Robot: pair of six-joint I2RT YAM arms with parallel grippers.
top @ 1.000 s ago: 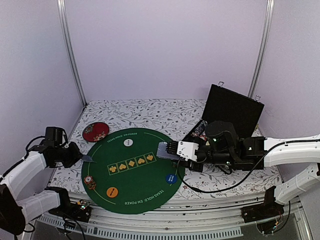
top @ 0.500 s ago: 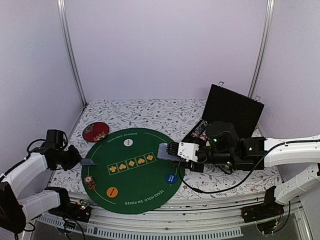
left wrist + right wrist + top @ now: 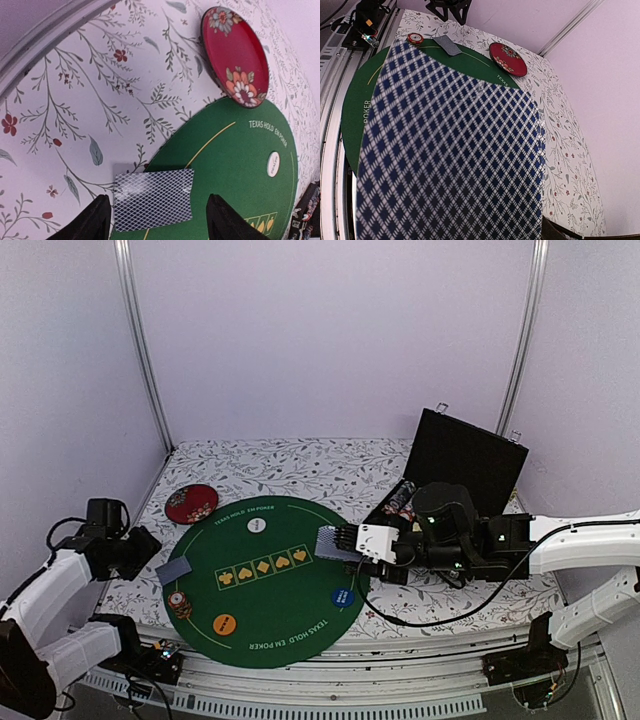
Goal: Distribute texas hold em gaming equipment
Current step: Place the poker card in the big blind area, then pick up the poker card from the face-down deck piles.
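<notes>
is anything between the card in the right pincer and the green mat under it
Nothing visible does. The card hangs from the right pincer over the right edge of the green mat; the blue button lies nearer, off to the side.

In the right wrist view, the held playing card (image 3: 450,150) is blurred, runs out at the bottom edge, and covers the fingers of the right gripper (image 3: 347,538) and most of the green mat (image 3: 355,100). In the left wrist view, only the fingertips (image 3: 97,220) of the left gripper (image 3: 157,222) show, cut by the bottom edge. From above, the print on the orange button (image 3: 225,622) and the blue button (image 3: 343,597) is too small to read, and the right arm (image 3: 470,540) hides part of the black case (image 3: 465,460).
</notes>
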